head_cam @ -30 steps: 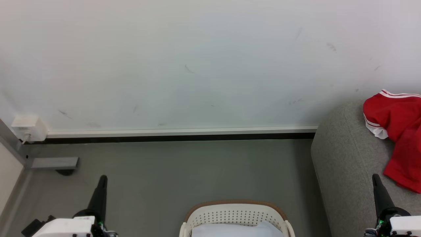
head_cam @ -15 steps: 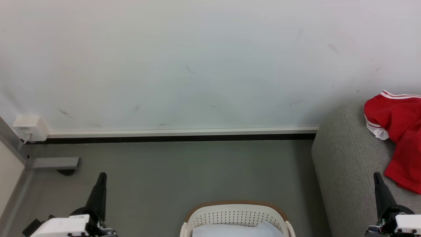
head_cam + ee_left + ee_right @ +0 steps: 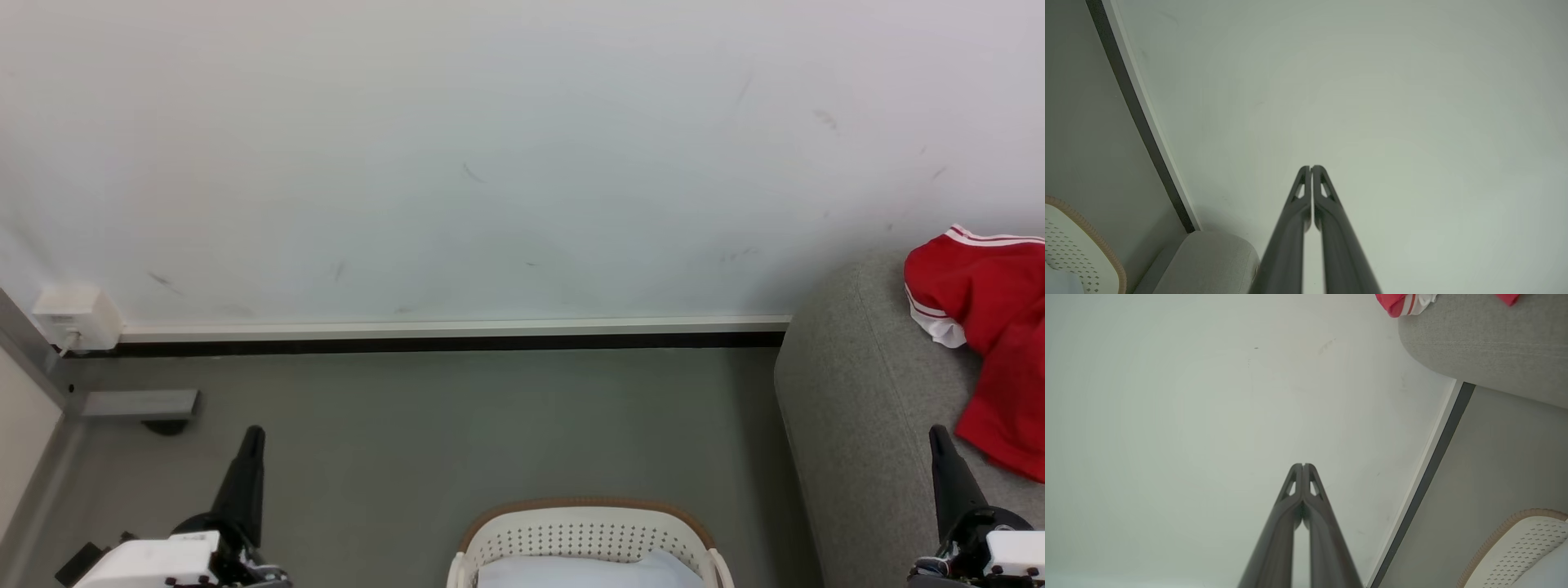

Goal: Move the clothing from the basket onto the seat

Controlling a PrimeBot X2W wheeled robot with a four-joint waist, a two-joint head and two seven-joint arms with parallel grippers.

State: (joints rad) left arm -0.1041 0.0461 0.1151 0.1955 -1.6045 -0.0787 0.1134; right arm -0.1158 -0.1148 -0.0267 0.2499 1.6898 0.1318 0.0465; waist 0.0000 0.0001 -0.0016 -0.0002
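Head view. Red clothing (image 3: 984,327) already draped over the seat (image 3: 849,408), well to the right of the basket (image 3: 584,527). Inside the basket, a pale bundle (image 3: 571,573), cut off by the bottom edge; cannot tell whether garment or liner. No red visible in the basket. Left tool (image 3: 254,435) to the left of the basket, right tool (image 3: 936,433) to the right of it, in front of the seat. Each pinched down to one dark point, carrying nothing. Judged well along: at least one garment delivered, perhaps the pale bundle left to fetch.

Left wrist view. Left tool (image 3: 1311,168) with fingers pressed flat together, nothing between them, aimed at the bare wall (image 3: 1372,102). Basket (image 3: 1073,245) in the lower left corner, a rounded end of the seat (image 3: 1208,261) just to its right.

Right wrist view. Right tool (image 3: 1303,465) likewise closed tight and empty, wall behind it. Basket (image 3: 1523,543) low on the right, seat (image 3: 1486,343) well above the basket, a fold of the clothing (image 3: 1400,302) hanging at the seat's edge.

Against the head picture of a second back: whole scene nudged slightly rightward, so a camera shift, not moved things. Clothing in the same folds, basket and bundle as they were. Both tools about where they were, as tightly closed as then.
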